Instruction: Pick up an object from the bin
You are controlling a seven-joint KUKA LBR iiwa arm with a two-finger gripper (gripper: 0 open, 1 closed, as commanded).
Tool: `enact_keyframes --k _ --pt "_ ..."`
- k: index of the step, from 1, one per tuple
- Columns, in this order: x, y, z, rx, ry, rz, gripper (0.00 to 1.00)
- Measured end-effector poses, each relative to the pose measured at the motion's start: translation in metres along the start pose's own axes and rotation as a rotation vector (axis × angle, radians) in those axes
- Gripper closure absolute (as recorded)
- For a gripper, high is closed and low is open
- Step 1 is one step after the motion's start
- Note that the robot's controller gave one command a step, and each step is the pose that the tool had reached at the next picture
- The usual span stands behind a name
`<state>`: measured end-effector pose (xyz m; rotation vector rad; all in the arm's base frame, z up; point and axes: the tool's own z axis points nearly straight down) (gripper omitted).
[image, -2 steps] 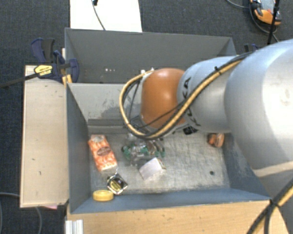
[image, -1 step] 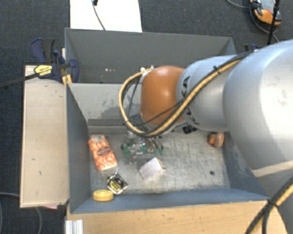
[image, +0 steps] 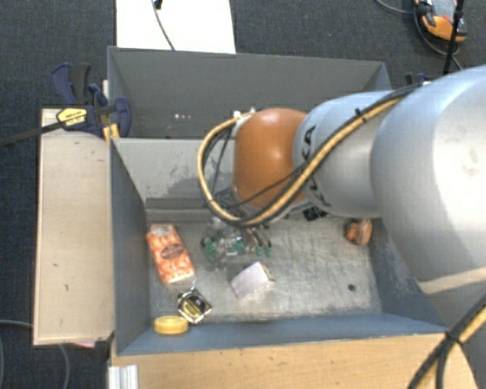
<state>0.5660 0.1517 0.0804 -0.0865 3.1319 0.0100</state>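
The pincer [image: 236, 245] hangs low over the middle of the bin [image: 130, 241]; whether it is spread or pressed together cannot be told. A pale block [image: 251, 280] lies just beside it at 5 o'clock, an orange packet [image: 170, 254] near at 9 o'clock, and a yellow cap [image: 172, 324] farther off at 7 o'clock.

Bin floor [image: 324, 278] free btwn white block [image: 250, 280] & brown lump [image: 358, 232].

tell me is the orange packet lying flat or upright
Lying flat: the orange packet shows its broad printed face upward on the bin floor.
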Motion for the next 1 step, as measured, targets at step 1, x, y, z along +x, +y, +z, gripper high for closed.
enact_keyframes --k 1 --pt "0.0012 0.0000 -0.0083 0.002 -0.001 -0.005 1.00"
